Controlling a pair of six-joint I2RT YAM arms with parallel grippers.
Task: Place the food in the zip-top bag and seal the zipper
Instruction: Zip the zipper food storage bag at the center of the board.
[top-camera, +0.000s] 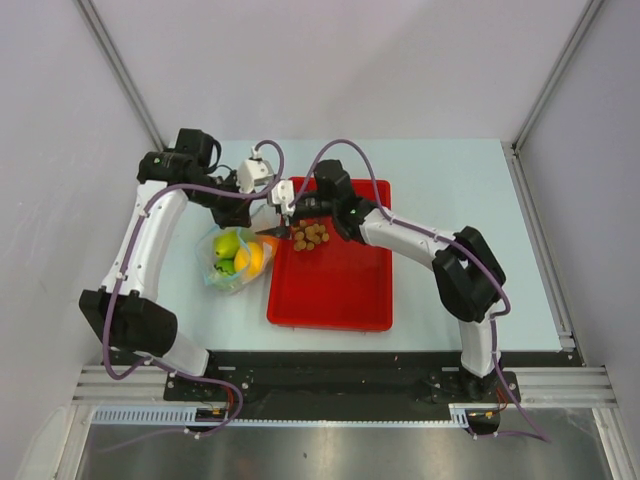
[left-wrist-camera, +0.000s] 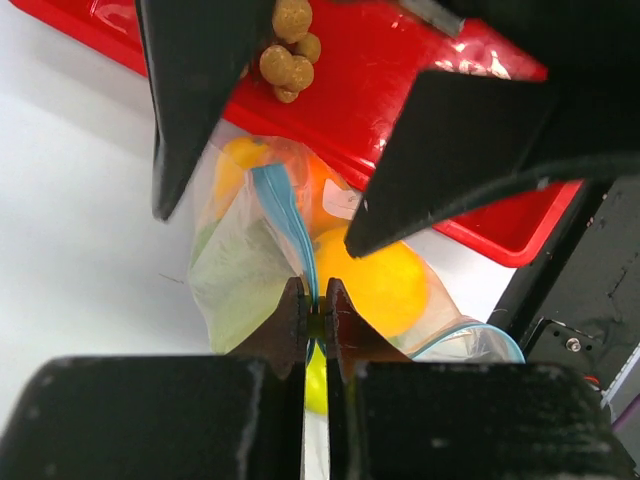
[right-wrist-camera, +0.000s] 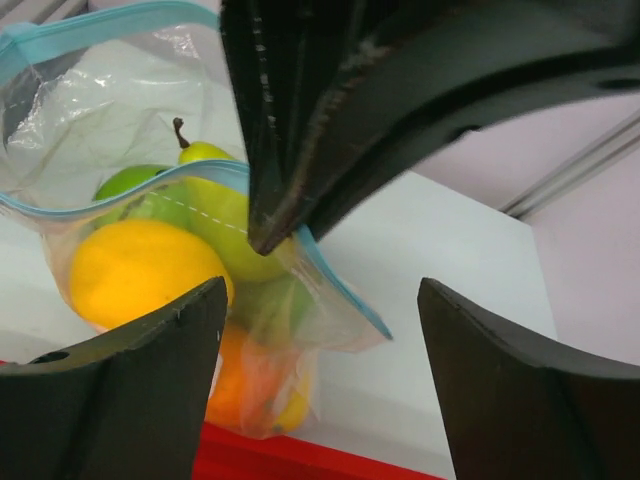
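The clear zip-top bag (top-camera: 234, 260) lies left of the red tray, holding green fruits (right-wrist-camera: 215, 215), a yellow lemon (right-wrist-camera: 130, 270) and an orange-green mango (right-wrist-camera: 250, 385). My left gripper (left-wrist-camera: 315, 303) is shut on the bag's light-blue zipper (left-wrist-camera: 285, 215) and holds that edge up; it also shows in the top view (top-camera: 263, 224). My right gripper (right-wrist-camera: 320, 290) is open and empty, just above the bag's edge by the tray's left rim (top-camera: 289, 218). Its fingers (left-wrist-camera: 190, 110) show in the left wrist view. Small brown nuts (top-camera: 310, 236) lie in the tray.
The red tray (top-camera: 330, 290) sits mid-table, right of the bag, with only the nuts at its far left end. The two grippers are close together over the bag's mouth. Purple cables (top-camera: 300, 165) loop above both wrists.
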